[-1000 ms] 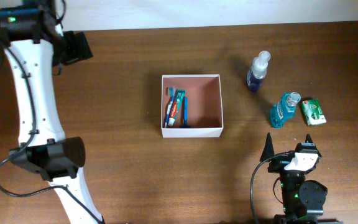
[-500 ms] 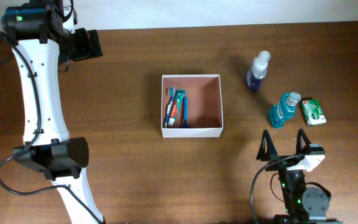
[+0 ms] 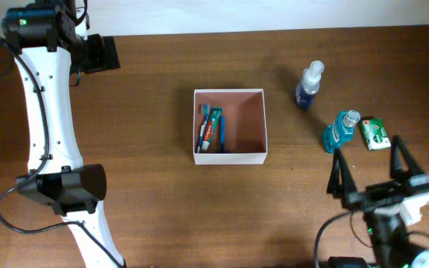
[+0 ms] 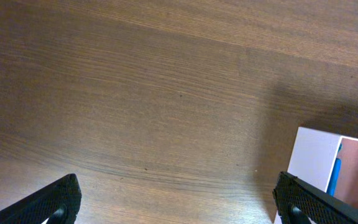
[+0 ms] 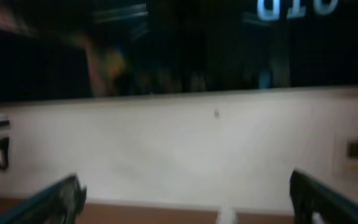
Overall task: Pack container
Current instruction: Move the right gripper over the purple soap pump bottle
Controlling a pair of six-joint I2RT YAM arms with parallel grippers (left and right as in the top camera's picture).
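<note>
**At table centre: container part-filled, both grippers wide and empty**

At the middle of the wooden table [image 3: 147, 112], seen from overhead, sits the container [image 3: 229, 158], square and shallow, with white walls and a pinkish-brown floor. Inside it a toothpaste tube [image 3: 214, 128] and a blue-handled toothbrush [image 3: 202, 126] lie side by side along the 9 o'clock wall. The floor toward 3 o'clock is bare.

Outside the box, three items stand apart from it. A blue spray bottle [image 3: 309, 84] with a clear top is at 2 o'clock from the container. A teal mouthwash bottle [image 3: 339, 132] lies at 3 o'clock, and just beyond it, close beside, is a small green packet [image 3: 375, 134].

At 4 o'clock from the container the right gripper [image 3: 369, 152] points toward 12 o'clock, its two dark fingers spread wide with nothing between them. Their tips come near the mouthwash bottle and the green packet, but they are high above both and do not touch them. Its wrist view is blurred, showing a pale wall and the fingers at the lower corners of the frame.

At 10 o'clock, well apart from the box, the left gripper [image 4: 176, 193] is also spread wide and empty over bare wood. In its wrist view one corner of the container shows at 4 o'clock.
</note>
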